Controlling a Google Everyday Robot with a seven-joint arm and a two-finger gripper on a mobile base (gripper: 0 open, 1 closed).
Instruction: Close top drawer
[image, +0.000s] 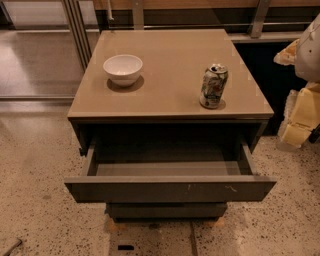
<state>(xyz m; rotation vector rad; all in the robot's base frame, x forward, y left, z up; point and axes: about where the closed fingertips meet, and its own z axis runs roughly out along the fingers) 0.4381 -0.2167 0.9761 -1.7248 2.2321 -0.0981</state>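
The top drawer (170, 189) of a low cabinet stands pulled out towards me. Its wide dark grey-brown front has small pale scuffs towards the right, and its shallow grey box (167, 167) shows no contents. My gripper (301, 117) shows as pale yellow and white parts at the right edge of the view. It is beside the cabinet's right side, higher than the drawer opening and apart from the drawer.
On the tan cabinet top (170, 95) stand a white bowl (123, 69) at the back left and a dented drink can (213, 86) at the right. A lower drawer front (167, 210) sits shut beneath. Speckled floor surrounds the cabinet; metal rails run behind.
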